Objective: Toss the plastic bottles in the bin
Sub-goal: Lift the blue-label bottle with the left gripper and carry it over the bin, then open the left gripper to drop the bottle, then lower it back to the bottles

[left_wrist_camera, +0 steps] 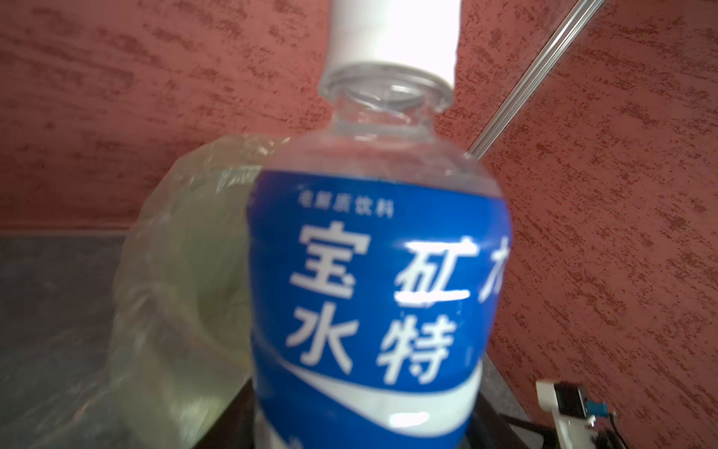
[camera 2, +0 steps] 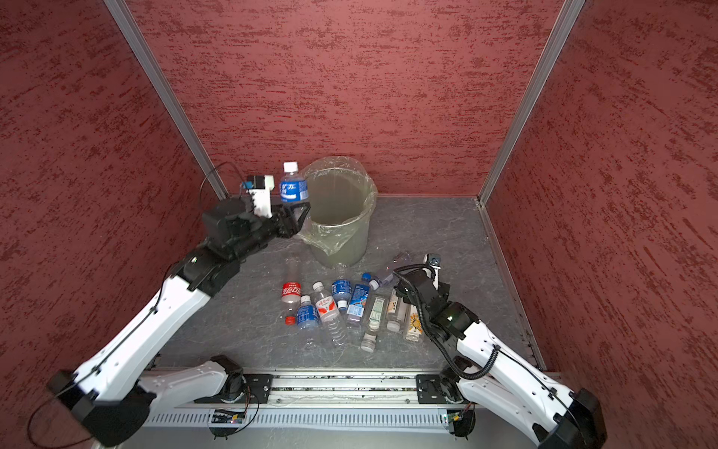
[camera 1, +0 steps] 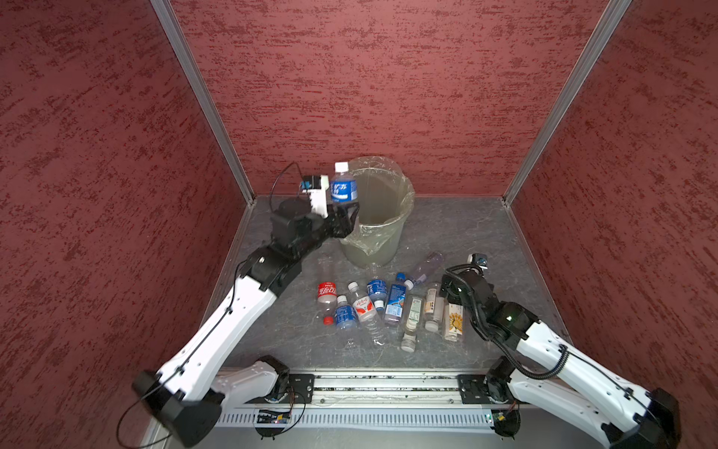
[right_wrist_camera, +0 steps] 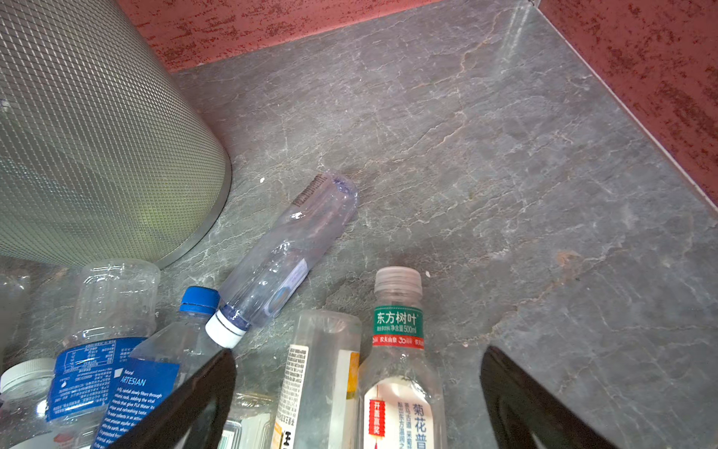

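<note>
Raised bottle: clear blue-labelled, white-capped plastic bottle upright beside rim of round grey-green bagged bin — base hidden.
Left gripper: clamped or slack, cannot tell.
Right gripper: spread, empty — above floor bottles.

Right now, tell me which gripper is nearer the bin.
Left. The left gripper is at the rim of the bin, by a blue-label bottle; the right gripper hangs open over the bottles in front of it.
</note>
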### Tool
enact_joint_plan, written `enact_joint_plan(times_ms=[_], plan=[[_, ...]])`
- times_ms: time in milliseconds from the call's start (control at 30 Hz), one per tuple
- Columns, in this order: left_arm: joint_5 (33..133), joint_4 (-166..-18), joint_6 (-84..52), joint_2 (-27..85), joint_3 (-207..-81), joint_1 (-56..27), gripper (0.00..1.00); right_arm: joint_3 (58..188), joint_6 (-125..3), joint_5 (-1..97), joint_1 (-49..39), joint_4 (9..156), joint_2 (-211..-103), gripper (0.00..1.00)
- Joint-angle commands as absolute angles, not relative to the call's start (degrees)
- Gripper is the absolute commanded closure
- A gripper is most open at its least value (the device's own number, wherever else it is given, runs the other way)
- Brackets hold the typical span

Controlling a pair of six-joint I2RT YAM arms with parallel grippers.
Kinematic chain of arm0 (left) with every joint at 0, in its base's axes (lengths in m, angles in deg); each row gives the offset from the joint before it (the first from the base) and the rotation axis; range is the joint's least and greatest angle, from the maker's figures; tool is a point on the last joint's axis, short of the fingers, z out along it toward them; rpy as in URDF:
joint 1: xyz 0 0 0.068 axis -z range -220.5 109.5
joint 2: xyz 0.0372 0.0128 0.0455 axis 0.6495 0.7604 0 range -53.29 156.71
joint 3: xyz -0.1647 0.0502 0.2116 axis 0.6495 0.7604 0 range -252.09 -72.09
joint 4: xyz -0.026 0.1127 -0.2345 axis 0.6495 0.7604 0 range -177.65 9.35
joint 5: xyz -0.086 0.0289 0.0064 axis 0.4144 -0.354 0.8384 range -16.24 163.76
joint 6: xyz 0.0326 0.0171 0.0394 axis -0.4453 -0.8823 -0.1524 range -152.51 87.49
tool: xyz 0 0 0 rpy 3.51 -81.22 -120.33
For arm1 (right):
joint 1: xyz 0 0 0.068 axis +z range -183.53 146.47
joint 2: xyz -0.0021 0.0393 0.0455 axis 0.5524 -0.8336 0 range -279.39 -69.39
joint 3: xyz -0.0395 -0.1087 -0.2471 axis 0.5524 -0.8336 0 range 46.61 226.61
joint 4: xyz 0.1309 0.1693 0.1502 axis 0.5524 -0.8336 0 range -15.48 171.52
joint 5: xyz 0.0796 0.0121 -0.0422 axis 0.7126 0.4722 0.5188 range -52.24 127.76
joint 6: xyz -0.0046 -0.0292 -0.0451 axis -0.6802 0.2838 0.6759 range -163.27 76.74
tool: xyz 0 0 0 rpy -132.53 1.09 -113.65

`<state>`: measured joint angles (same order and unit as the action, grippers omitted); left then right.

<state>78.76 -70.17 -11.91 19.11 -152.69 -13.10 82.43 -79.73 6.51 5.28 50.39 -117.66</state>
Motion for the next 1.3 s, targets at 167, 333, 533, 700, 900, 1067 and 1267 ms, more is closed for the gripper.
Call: enact_joint_plan(times_ms=[167, 333, 533, 700, 900, 1067, 1267], plan=[[87.4, -69.4, -7.3, 33.5, -165.4, -22.9, 0.00, 81.9, -81.9, 6.7, 5.5, 48.4, -115.1, 0.01], [83.9, -75.7, -8.6, 23.8, -154.6, -23.4, 0.00, 81.4, -82.8, 6.3, 5.4, 47.0, -113.5, 0.01], [84.0, -75.4, -9.1, 16.8, -147.9, -23.4, 0.00, 82.8, -83.8, 6.8, 5.4, 46.3, -116.8, 0.01], [83.4, -73.6, -9.7, 12.0, -141.9, -23.4, 0.01, 83.9, -84.2, 7.1, 5.4, 44.7, -118.2, 0.01], [83.5, -74.1, -8.5, 6.2, -132.0, -23.4, 0.01, 85.4, -84.6, 8.3, 5.4, 42.4, -119.2, 0.01], [84.8, -74.6, -7.1, 1.5, -123.2, -20.8, 0.01, 85.4, -84.4, 9.4, 5.5, 41.4, -119.2, 0.01], [82.2, -71.0, -7.2, -6.1, -115.8, -18.3, 0.01, 85.3, -85.2, 10.3, 5.4, 40.2, -119.8, 0.02]])
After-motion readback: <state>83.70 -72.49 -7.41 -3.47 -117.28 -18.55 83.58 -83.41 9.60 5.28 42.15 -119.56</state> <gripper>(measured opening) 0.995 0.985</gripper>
